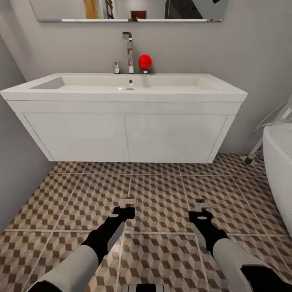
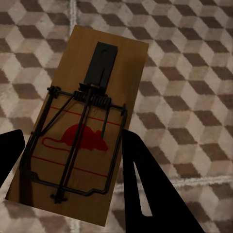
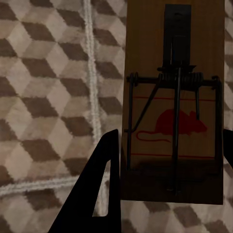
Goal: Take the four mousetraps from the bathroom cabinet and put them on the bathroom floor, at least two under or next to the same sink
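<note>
The sink (image 1: 121,87) is glossy white, ceramic by the look of it, and smooth, with a polished chrome tap (image 1: 128,52). The floor (image 1: 162,194) is matt printed tile with pale grout. Both mousetraps (image 2: 82,131) (image 3: 174,107) are brown wood printed with a red mouse and red lines, dull finish, with dark metal wire and springs. The gripper fingers (image 2: 145,189) look like flat matt black plastic.

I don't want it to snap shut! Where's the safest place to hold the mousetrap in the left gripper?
Hold the mousetrap by its two long wooden edges, near the end away from the black tab, coming in from that end. The board is flat and narrow enough for the left gripper to span, and the fingers stay beside the wire spring, not on it, much as it looks gripped now.
</note>
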Controlling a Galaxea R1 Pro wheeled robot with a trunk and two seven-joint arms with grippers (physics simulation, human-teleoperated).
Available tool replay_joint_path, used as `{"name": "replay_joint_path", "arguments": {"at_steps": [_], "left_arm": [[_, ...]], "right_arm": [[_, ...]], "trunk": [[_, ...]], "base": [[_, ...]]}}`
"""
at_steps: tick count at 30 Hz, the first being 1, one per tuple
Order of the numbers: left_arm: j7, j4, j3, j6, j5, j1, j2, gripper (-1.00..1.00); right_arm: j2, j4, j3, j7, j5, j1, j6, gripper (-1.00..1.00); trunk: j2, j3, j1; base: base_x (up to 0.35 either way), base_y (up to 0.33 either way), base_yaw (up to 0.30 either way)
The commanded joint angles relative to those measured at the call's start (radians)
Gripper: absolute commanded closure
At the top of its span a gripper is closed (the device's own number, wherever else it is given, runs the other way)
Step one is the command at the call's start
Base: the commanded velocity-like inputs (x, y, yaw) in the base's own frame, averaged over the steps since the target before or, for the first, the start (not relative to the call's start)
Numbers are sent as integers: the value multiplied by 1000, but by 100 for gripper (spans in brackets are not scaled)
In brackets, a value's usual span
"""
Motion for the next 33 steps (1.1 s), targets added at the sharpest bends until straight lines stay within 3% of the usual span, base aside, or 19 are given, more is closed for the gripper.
{"name": "replay_joint_path", "arguments": {"at_steps": [1,13,23,28,33], "left_arm": [[9,-2,-7,4,10,0,1,100],[9,-3,-6,4,10,0,1,100],[9,-6,-6,4,12,0,3,100],[10,-6,-4,3,12,0,3,100],[66,-10,-2,4,13,0,3,100]], "right_arm": [[0,-2,0,-3,8,0,9,100],[1,-2,8,-13,16,0,0,100],[4,-54,6,-25,17,0,-5,100],[13,-73,7,-82,20,0,-7,100],[13,-75,9,-107,15,0,-1,100]], "trunk": [[0,-1,0],[-3,-47,5],[-3,-47,5],[-3,-47,5],[-3,-47,5]], "base": [[0,0,-11],[0,0,-2],[0,0,0],[0,0,0],[0,0,0]]}}
